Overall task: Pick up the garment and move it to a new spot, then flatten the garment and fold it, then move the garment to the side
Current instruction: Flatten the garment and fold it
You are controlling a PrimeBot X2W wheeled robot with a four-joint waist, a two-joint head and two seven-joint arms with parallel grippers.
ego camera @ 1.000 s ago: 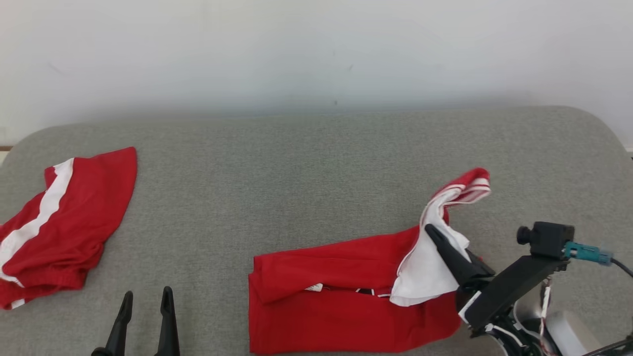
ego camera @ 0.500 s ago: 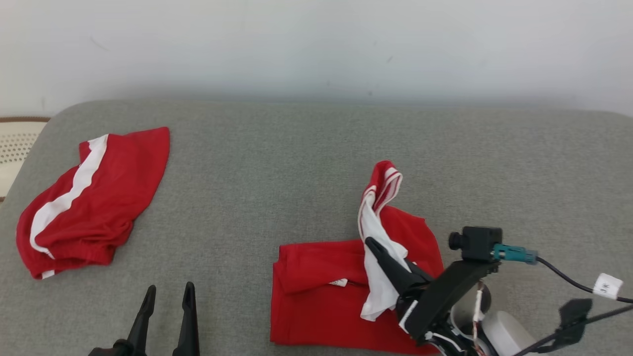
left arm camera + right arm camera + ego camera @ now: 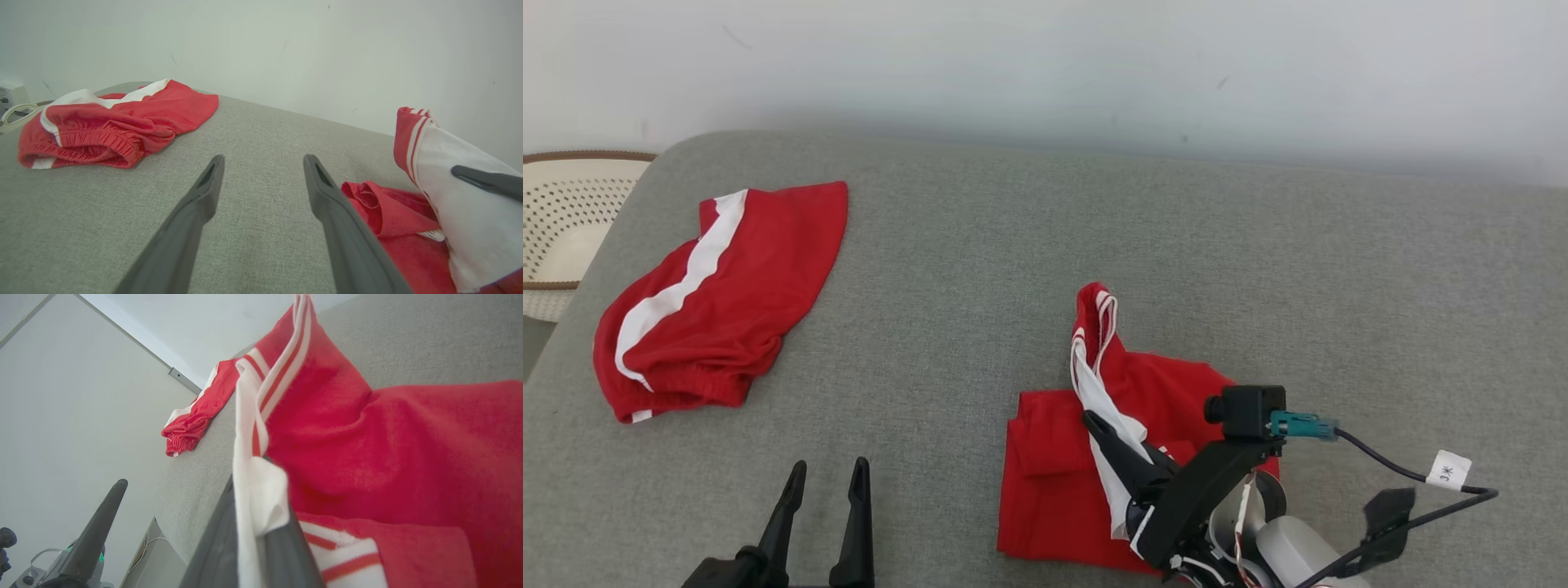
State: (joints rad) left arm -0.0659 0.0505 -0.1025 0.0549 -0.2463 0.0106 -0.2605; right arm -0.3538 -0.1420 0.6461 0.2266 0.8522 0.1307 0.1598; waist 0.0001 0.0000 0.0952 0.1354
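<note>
The right gripper (image 3: 1098, 425) pinches the shirt (image 3: 1054, 498), and white cloth runs along its fingers, but a black fingertip can be made out. Its arm (image 3: 1209, 490) covers the shirt's near right corner. Far left of the shirt, a basket (image 3: 560, 216) is cut off by the picture's edge. Right of the shirt, a cable tag (image 3: 1450, 471) bears a mark too small to read; so does the shirt's neck label (image 3: 433, 234).

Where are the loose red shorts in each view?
Head view: red shorts upper left, on the grey cushion.
Left wrist view: upper left.
Right wrist view: left of centre, behind the red-and-white shirt.
Shared landmark: that shirt, held by the right end effector.
</note>
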